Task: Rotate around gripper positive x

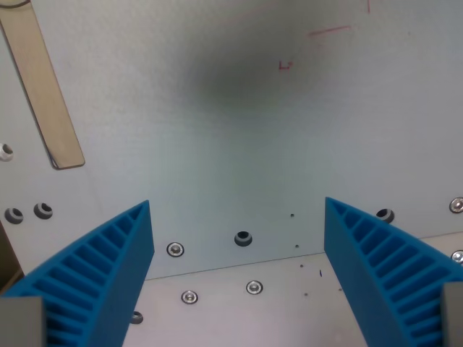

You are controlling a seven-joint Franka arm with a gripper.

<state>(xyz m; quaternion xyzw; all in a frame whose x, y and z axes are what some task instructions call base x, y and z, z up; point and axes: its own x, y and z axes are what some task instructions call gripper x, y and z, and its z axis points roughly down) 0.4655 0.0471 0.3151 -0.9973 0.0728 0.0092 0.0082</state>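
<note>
Status: the pincer hangs over the worktop with its two blue ribbed fingers spread wide apart, one at the wrist view's lower left and one at its lower right. Nothing lies between them; the pincer carries no load.

The task names no object. Its subject is the pincer itself, which fills the lower corners of the wrist view and looks almost straight down at the worktop.

Below the pincer:
- a pale grey plate with a seam running across the lower part of the view, rising slightly toward the right
- screws and holes spaced along both sides of the seam
- a tan strip lying flat at upper left, well clear of the fingers
- faint red marks at upper right
- a soft dark shadow at upper centre

Step in hand: judged from this single view, the rotation is either not begun or at an early stage. The seam sits close to level, so little tilt is evident. Progress cannot be read with more certainty than that.

Next move: a pure turn about the pincer's own x axis. It calls for holding position while only the orientation changes, with the fingers left apart. Clearance appears ample, since no raised item stands near either finger. Watch the lower fingertip as the tilt grows; its height above the worktop cannot be told from here
</note>
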